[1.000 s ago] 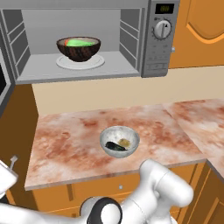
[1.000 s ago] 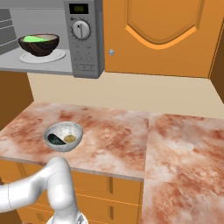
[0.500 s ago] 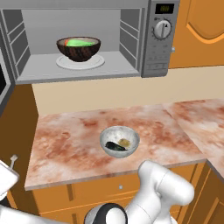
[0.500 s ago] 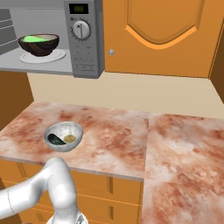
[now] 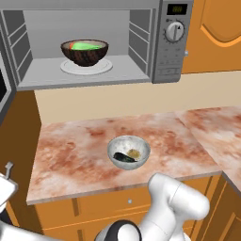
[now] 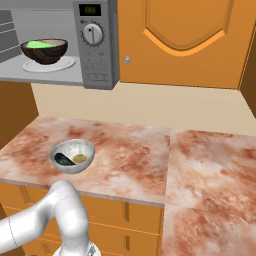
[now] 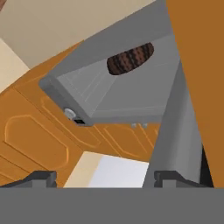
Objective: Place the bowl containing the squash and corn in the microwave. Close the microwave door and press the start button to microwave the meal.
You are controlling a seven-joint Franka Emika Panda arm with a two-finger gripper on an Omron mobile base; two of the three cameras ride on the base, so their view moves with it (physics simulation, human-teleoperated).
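Observation:
The microwave (image 5: 172, 56) stands open above the counter. Inside it the dark brown bowl (image 5: 84, 52) rests on the white turntable plate (image 5: 104, 67), holding the green corn (image 5: 88, 46) and the orange squash (image 5: 71, 46). The right base view shows the same bowl (image 6: 44, 51) with the corn (image 6: 39, 44). The microwave door (image 5: 4, 89) is swung out at the far left. My gripper (image 7: 107, 178) is open and empty, low down to the left, looking up past the door's grey edge (image 7: 177, 127) at the bowl's underside (image 7: 130, 58).
A pale grey speckled bowl (image 5: 129, 151) with a dark green vegetable and a beige lump sits near the front of the marbled counter (image 5: 70, 150). Orange cabinets (image 6: 185, 40) hang to the right of the microwave. Its dial panel (image 5: 175, 30) faces me.
My arm's elbow has swung slightly lower and to the right. The bowl, the door and the grey bowl have stayed where they were.

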